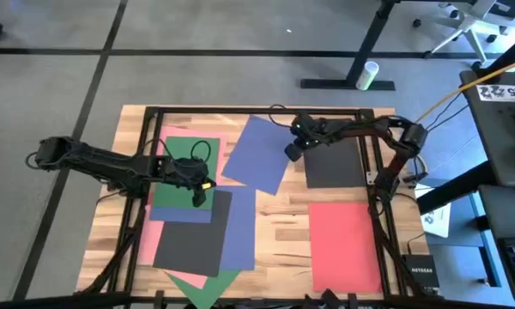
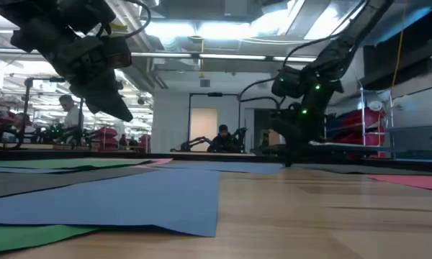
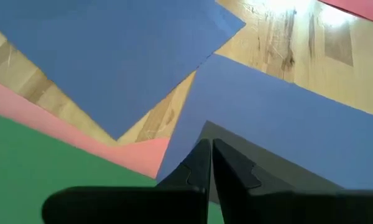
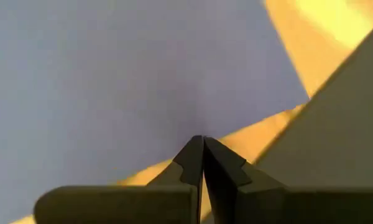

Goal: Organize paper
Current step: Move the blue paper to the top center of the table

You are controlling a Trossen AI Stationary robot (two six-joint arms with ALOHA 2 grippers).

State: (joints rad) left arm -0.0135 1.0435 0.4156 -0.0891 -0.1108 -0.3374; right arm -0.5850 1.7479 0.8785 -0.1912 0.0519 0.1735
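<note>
Paper sheets lie flat on the wooden table (image 1: 283, 232). At the left a green sheet (image 1: 182, 167), a pink one (image 1: 154, 232), a black one (image 1: 193, 236) and a blue one (image 1: 239, 227) overlap. A tilted blue sheet (image 1: 259, 154), a black sheet (image 1: 335, 163) and a red sheet (image 1: 343, 249) lie farther right. My left gripper (image 1: 202, 196) is shut and hangs above the black sheet's far corner (image 3: 236, 149), clear of the table in the low view (image 2: 119, 108). My right gripper (image 1: 290, 154) is shut, down at the tilted blue sheet's right edge. My right gripper has its shut fingertips (image 4: 199, 152) down on the tilted blue sheet right at its right edge (image 4: 174, 134), about halfway along that edge. The fingers slant down from the table's right side. The sheet lies flat on the table.
Another green sheet (image 1: 202, 287) sticks out at the near edge. A dark frame (image 1: 240, 110) runs around the table top. Bare wood shows between the blue stack and the red sheet (image 1: 283, 223). A small white sheet (image 1: 438, 219) lies off the table's right side.
</note>
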